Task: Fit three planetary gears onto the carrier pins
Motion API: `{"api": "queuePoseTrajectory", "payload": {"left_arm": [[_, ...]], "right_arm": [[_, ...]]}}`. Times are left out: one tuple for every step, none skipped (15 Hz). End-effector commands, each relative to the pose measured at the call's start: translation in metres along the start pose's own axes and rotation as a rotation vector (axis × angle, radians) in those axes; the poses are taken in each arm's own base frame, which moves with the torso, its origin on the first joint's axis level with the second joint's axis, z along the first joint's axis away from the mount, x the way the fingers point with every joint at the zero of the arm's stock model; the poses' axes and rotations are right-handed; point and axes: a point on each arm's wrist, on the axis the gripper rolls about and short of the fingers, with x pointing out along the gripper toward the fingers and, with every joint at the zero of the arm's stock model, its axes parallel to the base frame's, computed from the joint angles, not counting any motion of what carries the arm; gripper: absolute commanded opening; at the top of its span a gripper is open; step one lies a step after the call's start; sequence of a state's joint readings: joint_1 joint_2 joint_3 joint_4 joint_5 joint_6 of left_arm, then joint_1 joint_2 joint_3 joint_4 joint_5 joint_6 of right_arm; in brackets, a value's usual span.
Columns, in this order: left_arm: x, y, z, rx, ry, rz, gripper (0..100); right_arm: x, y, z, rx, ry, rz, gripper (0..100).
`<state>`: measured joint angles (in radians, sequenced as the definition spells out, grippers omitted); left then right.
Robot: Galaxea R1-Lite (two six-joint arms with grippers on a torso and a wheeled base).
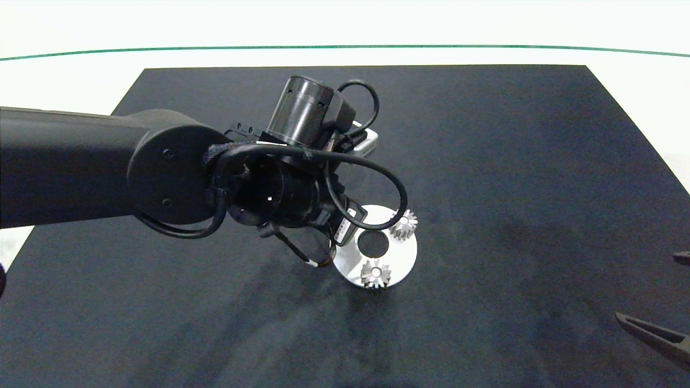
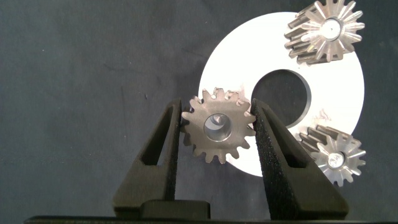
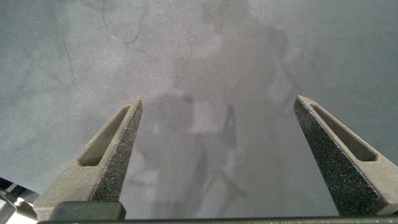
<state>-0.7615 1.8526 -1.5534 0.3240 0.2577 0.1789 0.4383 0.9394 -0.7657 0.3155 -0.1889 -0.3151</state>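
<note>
We judge the task about two thirds done: two planetary gears (image 2: 324, 29) already sit on their pins on the white disc (image 2: 339, 87), on either side of its centre hole. The left gripper (image 2: 217, 121) holds the third gear (image 2: 219, 126) tightly between its fingers, over the disc's rim, where we cannot see the last pin. The right gripper (image 3: 217, 134) waits wide apart and empty over the dark mat (image 1: 512, 161), well apart from the disc.

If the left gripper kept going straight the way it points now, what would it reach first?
Probably the white disc: the left gripper, shut on the third gear, points down at the disc's edge. Whether a pin sits right beneath is hidden.
</note>
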Motion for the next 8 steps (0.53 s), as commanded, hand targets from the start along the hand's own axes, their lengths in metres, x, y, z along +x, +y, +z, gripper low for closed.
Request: {"api": "queuePoseTrajectory", "payload": {"left_arm": [[0.0026,-0.0039,0.0001,0.004,0.005,-0.006,0],[0.002,-0.0037,0.0003,0.004,0.003,-0.006,0],[0.0021,-0.0043,0.0,0.004,0.004,-0.007,0],[0.0022,-0.0056,-0.0005,0.005,0.006,-0.01,0],[0.0028,-0.0058,-0.0007,0.0,0.008,-0.011,0],[0.0026,-0.0057,-0.0004,0.0,0.006,-0.01,0],[0.0034,-0.0058,0.0001,0.001,0.005,-0.01,0],[0.0036,-0.0059,-0.0002,0.001,0.006,-0.01,0]], "right_arm": [[-0.0001,0.0001,-0.0003,-0.003,0.002,0.0,100],[-0.0001,0.0001,-0.0003,-0.003,0.002,0.0,100],[-0.0001,0.0001,-0.0003,-0.003,0.002,0.0,100],[-0.0005,0.0,-0.0003,-0.003,0.0,-0.001,100],[-0.0001,0.0001,-0.0003,-0.003,0.002,0.0,100],[-0.0001,0.0001,-0.0003,-0.003,0.002,0.0,100],[-0.0001,0.0001,-0.0003,-0.003,0.002,0.0,100],[-0.0001,0.0001,-0.0003,-0.003,0.002,0.0,100]]}}
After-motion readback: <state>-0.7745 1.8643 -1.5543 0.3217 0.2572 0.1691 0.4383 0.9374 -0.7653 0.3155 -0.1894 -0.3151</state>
